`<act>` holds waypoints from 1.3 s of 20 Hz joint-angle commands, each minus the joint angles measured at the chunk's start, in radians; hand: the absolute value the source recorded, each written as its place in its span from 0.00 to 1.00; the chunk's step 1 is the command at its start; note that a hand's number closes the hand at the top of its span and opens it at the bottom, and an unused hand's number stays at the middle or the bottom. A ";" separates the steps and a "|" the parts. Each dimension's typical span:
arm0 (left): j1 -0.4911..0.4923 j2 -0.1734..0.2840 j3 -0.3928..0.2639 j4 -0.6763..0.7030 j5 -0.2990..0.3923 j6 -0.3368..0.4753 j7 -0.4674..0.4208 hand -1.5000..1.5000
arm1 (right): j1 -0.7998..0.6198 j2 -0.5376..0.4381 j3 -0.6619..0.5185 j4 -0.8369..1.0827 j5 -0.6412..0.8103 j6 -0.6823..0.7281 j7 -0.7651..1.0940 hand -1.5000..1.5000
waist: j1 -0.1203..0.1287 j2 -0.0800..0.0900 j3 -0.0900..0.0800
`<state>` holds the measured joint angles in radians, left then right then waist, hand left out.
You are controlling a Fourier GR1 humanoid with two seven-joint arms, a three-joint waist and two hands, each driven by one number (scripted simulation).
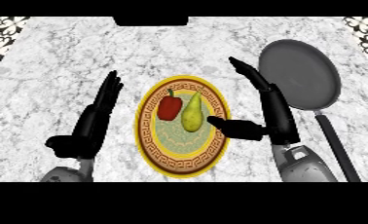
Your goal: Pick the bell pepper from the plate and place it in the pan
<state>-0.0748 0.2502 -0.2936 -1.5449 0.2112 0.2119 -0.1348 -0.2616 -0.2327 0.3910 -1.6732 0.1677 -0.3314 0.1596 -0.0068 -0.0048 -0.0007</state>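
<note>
On the grey-veined marble counter [64,52] in front of me sits a round plate [179,162] with a yellow rim and a brown key-pattern band around a pale green middle. The bell pepper [169,107], red, glossy and lobed with a short stem, lies in the plate's upper left part, touching a smooth yellow-green pear [192,115] just to its right. My right hand [277,116] is spread, black fingers straight and pointing away from me beside the plate's right edge, the thumb reaching over the rim close to the pear's lower end. My left hand [97,116] rests open off the plate's left edge, fingers straight and together. The pan [298,74], round, dark grey and matte, lies toward the counter's right edge, its long black handle running back toward me.
</note>
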 commanded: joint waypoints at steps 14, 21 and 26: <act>0.000 -0.028 -0.005 -0.028 -0.024 -0.039 0.016 0.50 | -0.427 0.027 0.165 0.212 0.162 0.425 0.539 0.00 | 0.029 0.007 -0.001; -0.020 -0.054 0.003 0.014 -0.042 -0.039 0.013 0.50 | -0.522 0.157 0.247 0.442 0.231 0.535 0.584 0.00 | 0.023 0.008 0.000; -0.021 -0.075 0.036 0.054 -0.068 -0.053 -0.013 0.50 | -0.503 0.227 0.199 0.495 0.289 0.570 0.584 0.00 | 0.011 0.006 0.000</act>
<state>-0.0759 0.1990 -0.2733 -1.5415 0.1640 0.1685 -0.1339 -0.7613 -0.0568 0.6137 -1.2399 0.4056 0.2117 0.7499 0.0122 0.0013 -0.0006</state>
